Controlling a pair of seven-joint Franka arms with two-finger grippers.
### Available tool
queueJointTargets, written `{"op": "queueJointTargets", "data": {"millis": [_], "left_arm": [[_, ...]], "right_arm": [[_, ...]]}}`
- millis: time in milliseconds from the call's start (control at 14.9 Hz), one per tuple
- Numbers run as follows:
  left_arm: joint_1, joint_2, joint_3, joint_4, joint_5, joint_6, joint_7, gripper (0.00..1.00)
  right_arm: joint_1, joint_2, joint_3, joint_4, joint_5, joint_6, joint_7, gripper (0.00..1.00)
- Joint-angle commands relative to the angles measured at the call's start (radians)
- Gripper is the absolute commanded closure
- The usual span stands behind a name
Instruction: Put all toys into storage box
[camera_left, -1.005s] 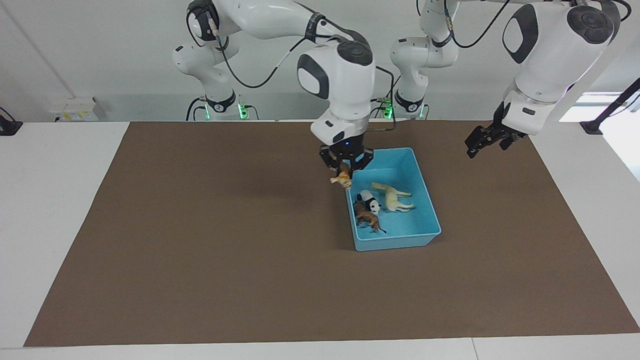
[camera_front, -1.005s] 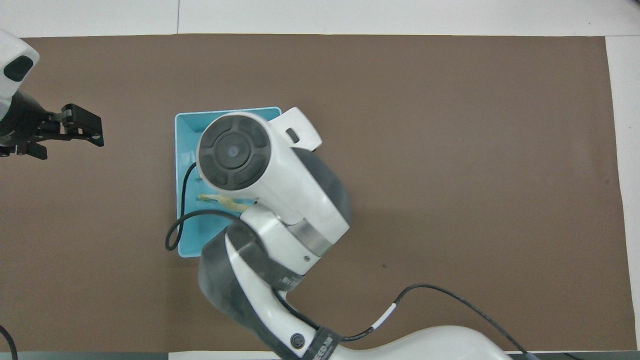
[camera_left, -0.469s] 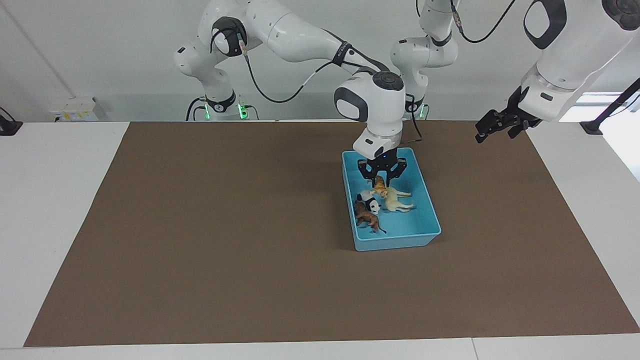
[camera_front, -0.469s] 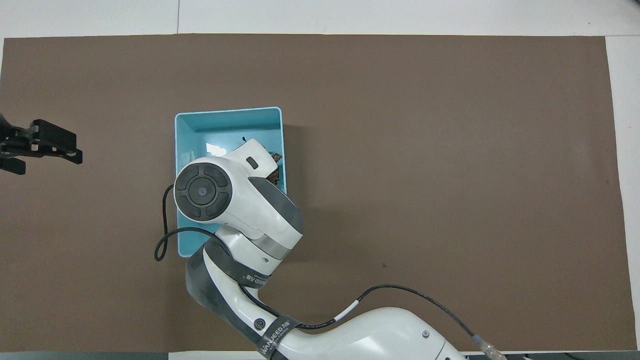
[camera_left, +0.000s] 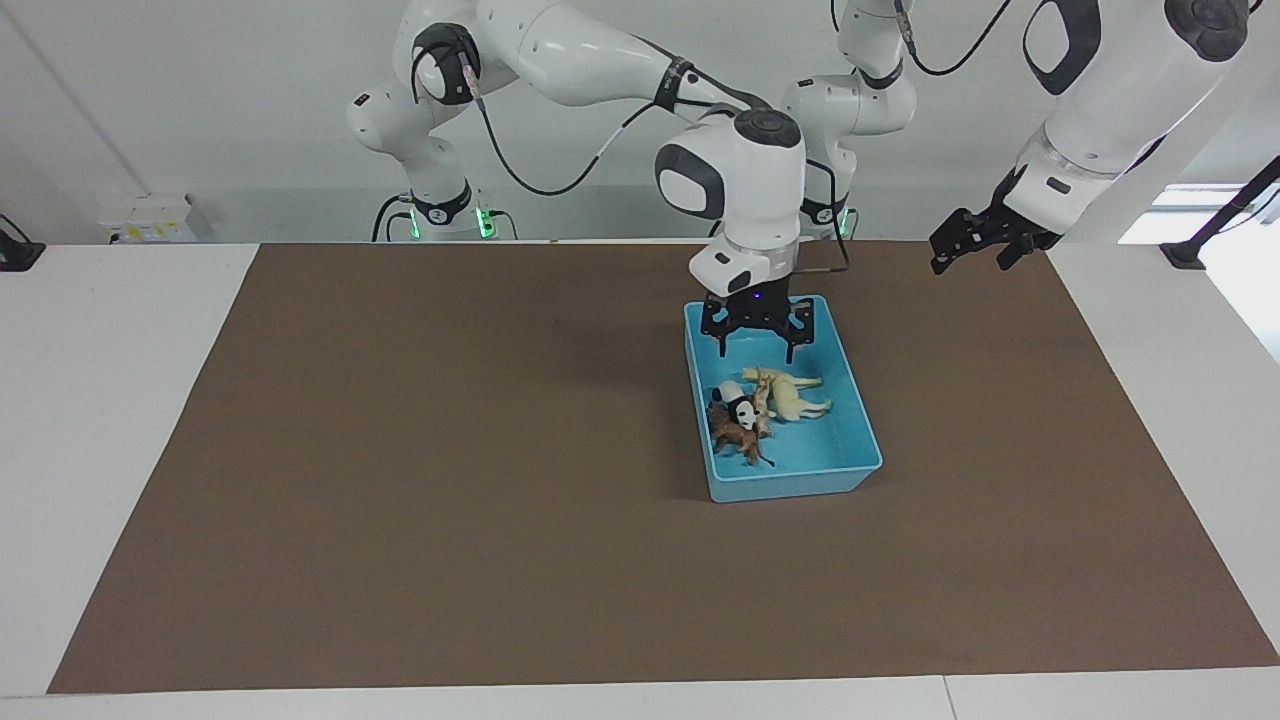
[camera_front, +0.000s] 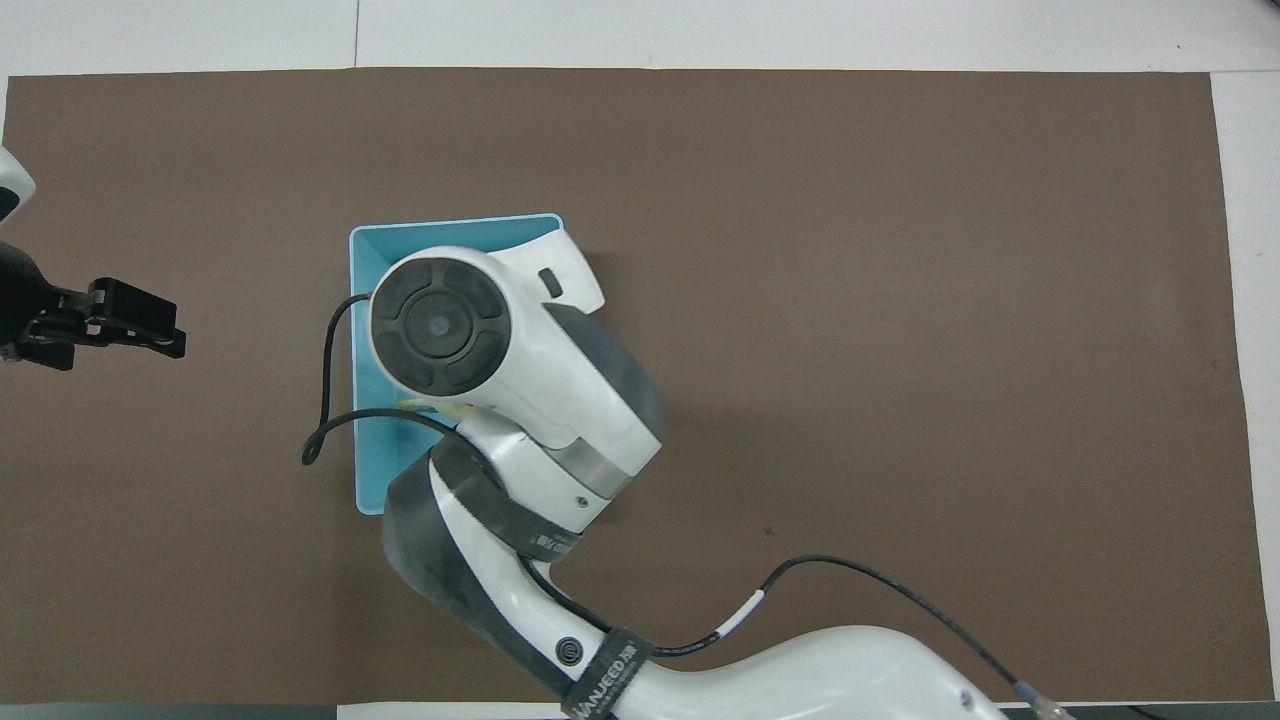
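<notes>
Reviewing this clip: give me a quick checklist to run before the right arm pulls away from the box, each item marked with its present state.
1. Right pincer open and empty over the storage box: ok.
2. Tiger in the box, between panda and horse: ok.
3. Lion in the box: ok.
4. No toy left on the brown mat: ok.
5. Left pincer waiting open over the mat's edge: ok.
6. Tiger free of the fingers: ok.

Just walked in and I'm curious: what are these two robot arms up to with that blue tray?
They are tidying toy animals into the light blue storage box. The right gripper hangs open over the box with nothing in it. The tiger lies inside with the panda, lion and horse. The left gripper waits, open, over the mat's edge at its own end.
</notes>
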Motion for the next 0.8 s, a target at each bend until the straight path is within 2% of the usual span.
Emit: {"op": "queueJointTargets", "data": {"millis": [0,268,536,737], "left_arm": [[-0.002,-0.036,0.006,-0.041,-0.012,0.028,0.011,0.00],[-0.003,-0.025,0.006,-0.033,-0.014,0.079,0.020,0.00],[-0.005,-0.030,0.005,-0.038,-0.014,0.076,0.014,0.00],[-0.005,-0.027,0.003,-0.036,-0.014,0.084,0.020,0.00]], "right_arm": [[-0.161,-0.132,0.014,-0.050,0.002,-0.088,-0.162,0.00],[-0.389,-0.180,0.014,-0.068,0.000,-0.127,-0.589,0.00],[-0.568,-0.200,0.016,-0.071,0.002,-0.131,-0.763,0.00],[-0.646,-0.263,0.016,-0.085,0.014,-0.261,-0.921,0.00]]}}
